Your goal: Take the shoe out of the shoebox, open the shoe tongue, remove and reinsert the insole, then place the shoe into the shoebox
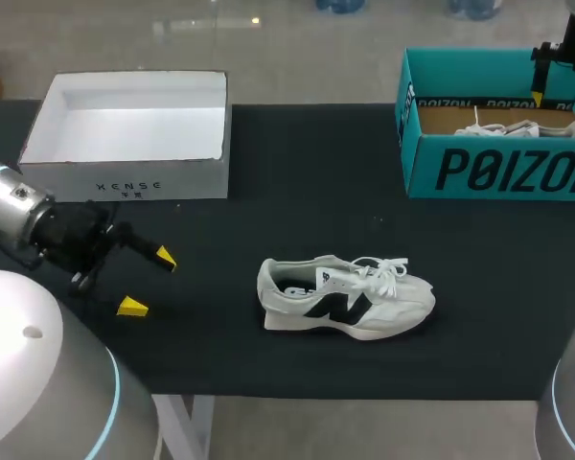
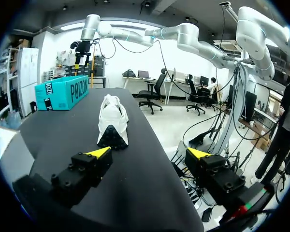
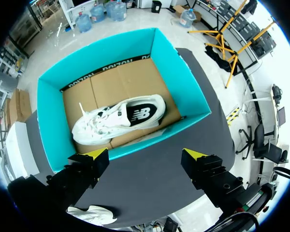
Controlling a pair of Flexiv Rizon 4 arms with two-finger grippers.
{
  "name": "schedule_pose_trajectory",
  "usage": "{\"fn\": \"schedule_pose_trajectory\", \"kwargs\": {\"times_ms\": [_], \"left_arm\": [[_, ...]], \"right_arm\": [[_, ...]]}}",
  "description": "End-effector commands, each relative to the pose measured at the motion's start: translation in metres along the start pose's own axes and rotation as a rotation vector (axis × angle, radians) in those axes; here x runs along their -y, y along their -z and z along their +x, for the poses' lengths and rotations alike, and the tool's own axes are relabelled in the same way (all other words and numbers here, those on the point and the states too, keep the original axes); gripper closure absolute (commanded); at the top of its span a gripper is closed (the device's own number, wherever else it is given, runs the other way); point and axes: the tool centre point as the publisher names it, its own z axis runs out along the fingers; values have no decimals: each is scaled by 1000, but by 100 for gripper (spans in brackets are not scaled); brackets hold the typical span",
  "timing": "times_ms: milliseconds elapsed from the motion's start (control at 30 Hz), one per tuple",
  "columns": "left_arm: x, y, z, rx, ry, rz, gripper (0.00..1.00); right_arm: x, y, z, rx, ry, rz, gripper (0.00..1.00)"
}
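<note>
Lying mid-table, shoe point(image 1: 345, 297), white box point(image 1: 134, 180), teal shoebox point(image 1: 498, 168)

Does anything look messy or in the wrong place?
One white shoe stands alone on the table with loose, floppy laces, while the other shoe lies inside the teal shoebox. Nothing looks spilled or broken.

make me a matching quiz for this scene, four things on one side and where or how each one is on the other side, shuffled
Column one
1. white box
2. teal shoebox
3. loose shoe
4. right end effector

Column two
a. open, above the teal shoebox
b. upright on its sole, outside both boxes
c. at the far left of the table
d. has a second shoe inside

Pairs: 1-c, 2-d, 3-b, 4-a
</note>
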Motion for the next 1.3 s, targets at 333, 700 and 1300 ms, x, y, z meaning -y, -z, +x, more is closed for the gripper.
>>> {"fn": "schedule_pose_trajectory", "kwargs": {"times_ms": [333, 700, 1300], "left_arm": [[-11, -21, -10, 76, 51, 1, 0], [-15, -26, -13, 30, 58, 56, 0], [-10, -50, 5, 275, -264, 91, 0]], "right_arm": [[1, 0, -1, -1, 0, -2, 0], [1, 0, -1, -1, 0, -2, 0], [1, 0, -1, -1, 0, -2, 0]]}}
